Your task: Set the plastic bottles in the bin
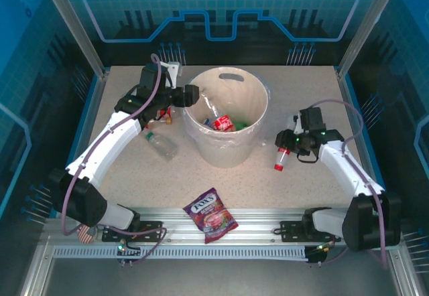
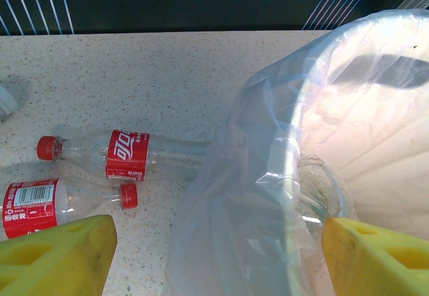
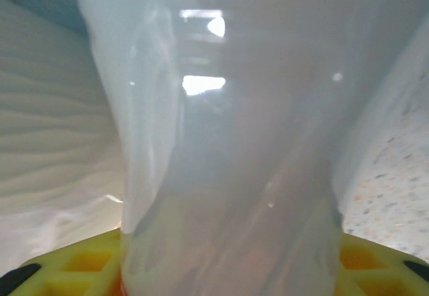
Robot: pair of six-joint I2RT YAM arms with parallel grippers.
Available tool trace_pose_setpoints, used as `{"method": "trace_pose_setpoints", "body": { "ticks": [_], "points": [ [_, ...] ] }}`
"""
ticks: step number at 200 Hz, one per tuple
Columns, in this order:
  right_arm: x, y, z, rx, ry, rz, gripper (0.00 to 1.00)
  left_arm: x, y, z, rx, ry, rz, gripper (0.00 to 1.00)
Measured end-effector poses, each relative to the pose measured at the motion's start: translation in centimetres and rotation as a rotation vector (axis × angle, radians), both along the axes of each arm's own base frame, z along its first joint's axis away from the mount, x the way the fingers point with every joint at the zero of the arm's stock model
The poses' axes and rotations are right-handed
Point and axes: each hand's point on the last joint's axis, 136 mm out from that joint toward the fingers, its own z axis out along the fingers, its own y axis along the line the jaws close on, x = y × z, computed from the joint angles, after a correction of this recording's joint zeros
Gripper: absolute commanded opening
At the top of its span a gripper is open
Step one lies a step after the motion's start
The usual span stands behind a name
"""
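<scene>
I have the left arm (image 1: 114, 132) stretched out to the left rim of the bin (image 1: 224, 150), which stands mid-frame on the tabletop (image 1: 308, 199) in the top view. The left jaws stand wide. From the left wrist, their yellow pads (image 2: 57, 256) sit in the two lower corners, and the clear liner (image 2: 228, 209) and the rim of the bin (image 2: 382, 142) lie between them.

Left of the liner, two bottles with red labels lie on their sides. The upper bottle (image 2: 127, 154) has its cap toward the left and its base hidden behind the liner. The lower bottle (image 2: 43, 203) has its cap toward the right.

From above, a plain bottle (image 1: 161, 143) lies to the lower left of the bin, near it but apart. Inside the bin I see a binned bottle (image 1: 224, 122) with a red label, and something green just to its right.

To the right of the bin, the right arm (image 1: 342, 165) has the right jaws closed round a red-capped bottle (image 1: 281, 157), whose cap points toward the bottom of the frame. From the right wrist, its clear body (image 3: 228, 175) fills the gap between the pads. I cannot tell whether it rests on the tabletop.

A candy bag (image 1: 211, 214) lies lower centre, well apart from the bin.
</scene>
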Motion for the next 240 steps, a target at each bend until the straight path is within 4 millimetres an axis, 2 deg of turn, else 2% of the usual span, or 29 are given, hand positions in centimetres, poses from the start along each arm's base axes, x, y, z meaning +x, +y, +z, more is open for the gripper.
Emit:
{"method": "trace_pose_setpoints", "body": {
  "ticks": [32, 66, 81, 94, 106, 119, 139, 153, 172, 188, 210, 240],
  "points": [
    [1.8, -0.7, 7.9, -0.029, -0.155, 0.018, 0.51, 0.0, 0.0, 0.0, 0.003, -0.001, 0.002, 0.81],
    [3.1, -0.1, 16.8, -0.015, -0.342, 0.062, 0.51, -0.1, -0.2, 0.0, 0.004, -0.002, -0.001, 0.81],
    [3.5, 0.9, 20.6, 0.026, -0.422, 0.102, 0.51, -0.1, -0.4, 0.0, 0.005, -0.002, -0.005, 0.81],
    [3.9, 2.0, 23.2, 0.059, -0.474, 0.142, 0.51, -0.2, -0.5, 0.0, 0.008, -0.004, -0.005, 0.8],
    [4.4, 3.5, 25.0, 0.084, -0.507, 0.188, 0.51, -0.3, -0.7, 0.1, 0.008, -0.005, -0.01, 0.81],
    [4.9, 6.0, 26.4, 0.113, -0.529, 0.259, 0.5, -0.4, -0.9, 0.1, 0.007, -0.006, -0.016, 0.81],
    [5.7, 10.2, 27.4, 0.151, -0.537, 0.367, 0.5, -0.5, -1.2, 0.2, 0.007, -0.007, -0.022, 0.81],
    [6.4, 13.2, 27.4, 0.169, -0.527, 0.433, 0.5, -0.6, -1.3, 0.2, 0.006, -0.008, -0.024, 0.81],
    [7.1, 17.0, 26.2, 0.181, -0.496, 0.513, 0.5, -0.6, -1.3, 0.2, 0.005, -0.009, -0.025, 0.81],
    [7.5, 19.7, 24.0, 0.182, -0.446, 0.567, 0.5, -0.6, -1.4, 0.2, 0.004, -0.009, -0.027, 0.81],
    [8.0, 21.9, 20.8, 0.166, -0.374, 0.608, 0.5, -0.6, -1.4, 0.2, 0.002, -0.009, -0.03, 0.8],
    [7.6, 23.2, 17.3, 0.138, -0.303, 0.642, 0.51, -0.6, -1.5, 0.2, -0.001, -0.008, -0.034, 0.78]
  ]
}}
